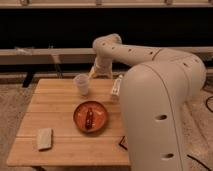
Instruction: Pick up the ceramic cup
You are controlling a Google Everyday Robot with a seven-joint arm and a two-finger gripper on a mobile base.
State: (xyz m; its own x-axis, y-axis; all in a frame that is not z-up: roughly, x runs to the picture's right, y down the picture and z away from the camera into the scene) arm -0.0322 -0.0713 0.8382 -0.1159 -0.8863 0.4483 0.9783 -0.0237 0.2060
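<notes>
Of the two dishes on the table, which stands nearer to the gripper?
The ceramic cup, the small pale one at the far edge, beside the gripper; the orange plate lies farther forward.

Gripper [98, 73] upper centre, just behind ceramic cup [82, 84]; arm [155, 100] walls off right, orange plate [100, 120] just below; table [52, 102] open at centre left
</notes>
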